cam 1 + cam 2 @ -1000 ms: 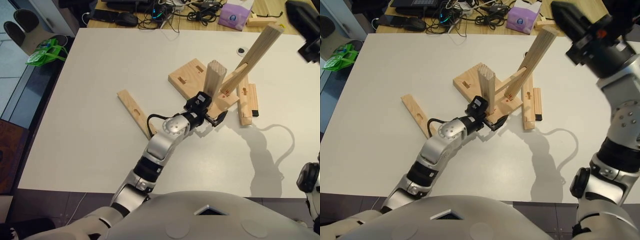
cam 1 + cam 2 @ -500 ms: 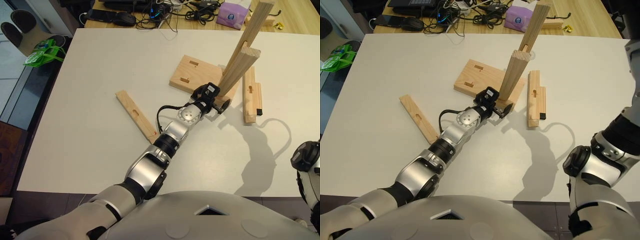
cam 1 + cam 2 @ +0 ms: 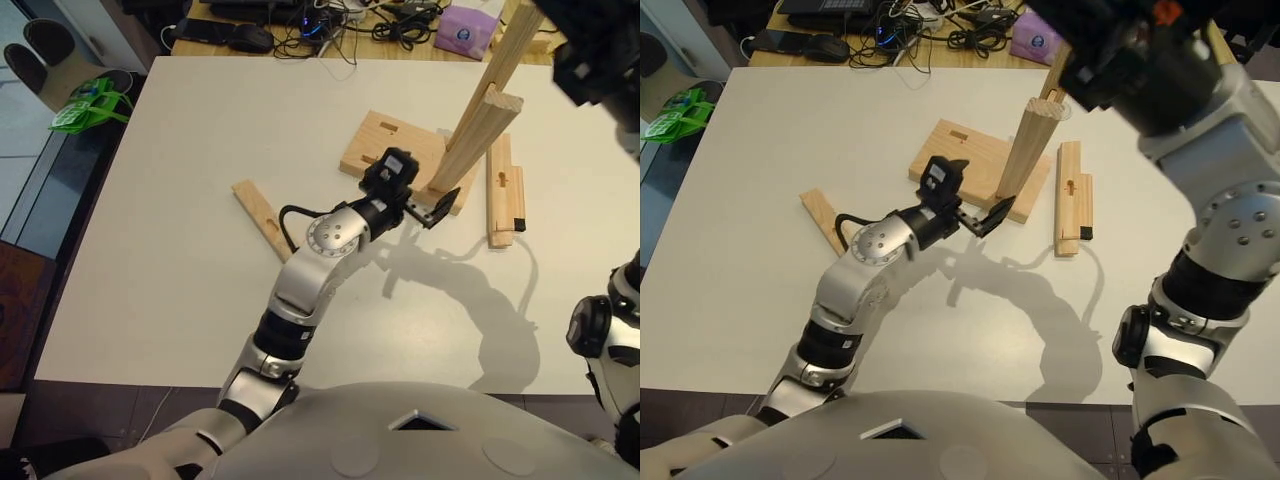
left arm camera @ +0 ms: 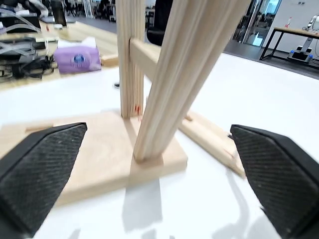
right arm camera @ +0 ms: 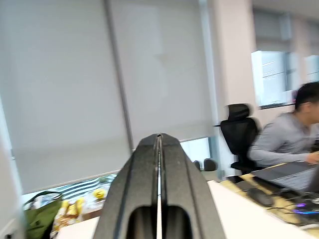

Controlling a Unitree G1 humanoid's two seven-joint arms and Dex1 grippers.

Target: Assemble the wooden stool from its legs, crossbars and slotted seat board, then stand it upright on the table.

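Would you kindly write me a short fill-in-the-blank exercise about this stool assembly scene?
The flat wooden seat board holds ___ standing wooden legs.
The left gripper, facing the nearer leg, is ___.
The right gripper, raised high, is ___.
Missing words: two; open; shut.
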